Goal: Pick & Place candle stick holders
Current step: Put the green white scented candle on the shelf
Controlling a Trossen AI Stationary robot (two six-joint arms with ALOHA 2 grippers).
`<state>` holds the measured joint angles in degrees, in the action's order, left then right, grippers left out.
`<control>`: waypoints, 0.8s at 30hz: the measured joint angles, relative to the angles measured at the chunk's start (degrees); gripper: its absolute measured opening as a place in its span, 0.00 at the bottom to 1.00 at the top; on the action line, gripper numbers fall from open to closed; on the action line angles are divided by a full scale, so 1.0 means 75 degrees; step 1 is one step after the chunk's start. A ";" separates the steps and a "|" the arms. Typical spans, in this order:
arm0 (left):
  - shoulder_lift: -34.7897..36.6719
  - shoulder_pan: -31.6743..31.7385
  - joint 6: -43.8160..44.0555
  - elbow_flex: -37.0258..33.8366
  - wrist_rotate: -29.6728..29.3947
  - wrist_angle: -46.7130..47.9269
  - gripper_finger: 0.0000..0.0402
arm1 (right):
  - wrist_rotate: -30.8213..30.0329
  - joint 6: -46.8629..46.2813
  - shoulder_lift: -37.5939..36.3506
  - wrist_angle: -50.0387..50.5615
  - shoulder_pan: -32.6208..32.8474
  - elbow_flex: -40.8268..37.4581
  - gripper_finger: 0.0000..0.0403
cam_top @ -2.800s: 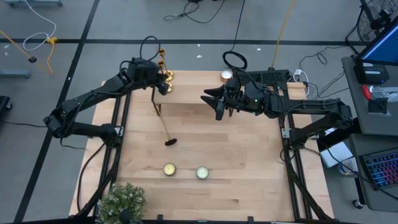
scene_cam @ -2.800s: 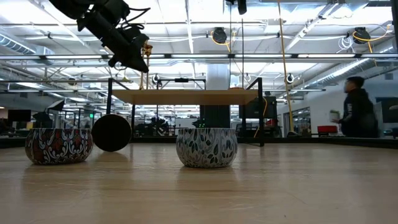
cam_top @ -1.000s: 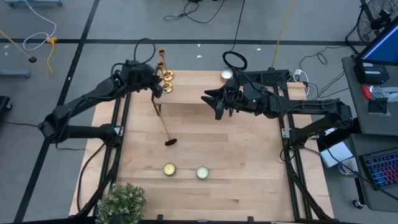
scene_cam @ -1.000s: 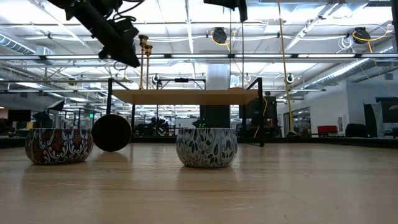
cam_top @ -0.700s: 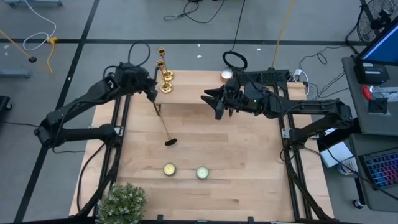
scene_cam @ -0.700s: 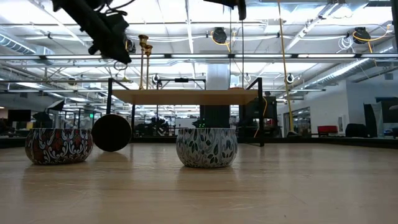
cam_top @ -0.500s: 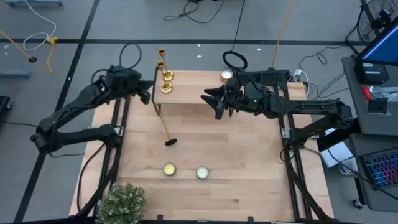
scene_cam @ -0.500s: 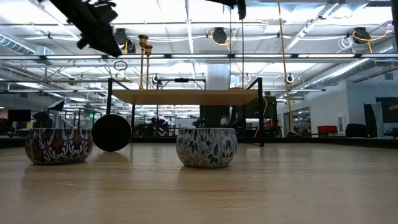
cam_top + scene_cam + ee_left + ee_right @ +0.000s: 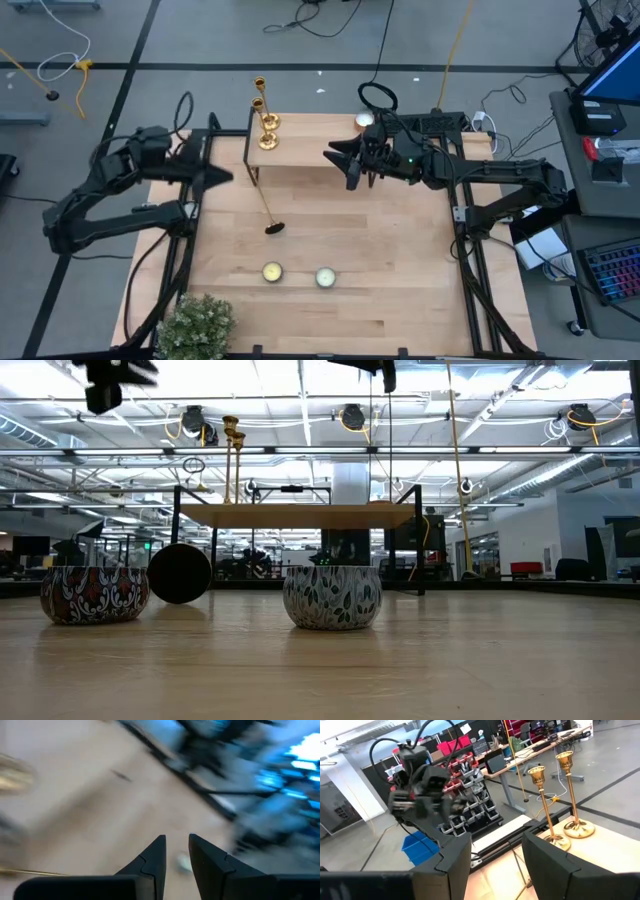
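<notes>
Now three gold candle stick holders show. Two [image 9: 266, 122] stand upright side by side on the corner of a small raised wooden shelf [image 9: 300, 150], their bases touching or nearly so. The third [image 9: 268, 210] lies flat on the bench [image 9: 400, 270], its dark round base nearest the candles.

Left fingers [image 9: 215, 178] hang over the bench's left edge, well apart from the shelf pair; in the left wrist view the left gripper [image 9: 176, 851] shows a narrow gap with nothing between. Right fingers [image 9: 340, 160] hover over the shelf, just beside its middle; the right gripper [image 9: 496, 851] stands partly open and empty, the upright pair ahead of it.

Two small round candles [image 9: 298, 275] sit near the bench's front, and one leafy plant [image 9: 196, 322] at its front left corner.
</notes>
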<state>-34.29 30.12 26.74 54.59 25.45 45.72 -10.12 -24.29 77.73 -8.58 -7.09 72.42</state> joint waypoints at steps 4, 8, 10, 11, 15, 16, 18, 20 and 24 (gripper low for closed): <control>0.0088 -0.0279 0.1027 0.0000 0.1759 -0.0073 0.22 | 0.0336 -0.0098 0.0000 0.0005 0.0000 0.0000 0.42; 0.0082 -0.0728 0.2316 0.0000 0.2465 -0.0283 0.22 | 0.0876 -0.0385 0.0000 0.0032 -0.0003 0.0000 0.42; 0.0069 -0.1014 0.3079 0.0000 0.2527 -0.0605 0.22 | 0.1232 -0.0520 0.0000 0.0030 0.0000 -0.0001 0.42; 0.0042 -0.1165 0.3394 0.0000 0.2514 -0.0826 0.22 | 0.1448 -0.0610 0.0000 0.0028 0.0000 -0.0001 0.42; -0.0068 -0.1901 0.4660 0.0000 0.1938 -0.2171 0.22 | 0.2229 -0.0762 -0.0032 0.0032 0.0000 -0.0003 0.42; -0.0118 -0.2122 0.4922 0.0000 0.1632 -0.2624 0.22 | 0.2398 -0.0765 -0.0041 0.0029 0.0001 -0.0003 0.42; -0.0183 -0.2647 0.5264 0.0000 0.0942 -0.3744 0.22 | 0.2709 -0.0823 -0.0068 0.0021 0.0007 -0.0003 0.42; -0.0385 -0.3268 0.5260 0.0002 0.0152 -0.4913 0.22 | 0.3038 -0.0979 -0.0081 -0.0037 0.0009 -0.0003 0.42; -0.1016 -0.4522 0.4478 0.0009 -0.1236 -0.6547 0.22 | 0.3687 -0.1178 -0.0114 -0.0049 0.0009 -0.0003 0.42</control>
<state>-41.91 -3.80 60.33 54.65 16.18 -3.38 17.53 -33.12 76.88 -8.95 -7.03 72.40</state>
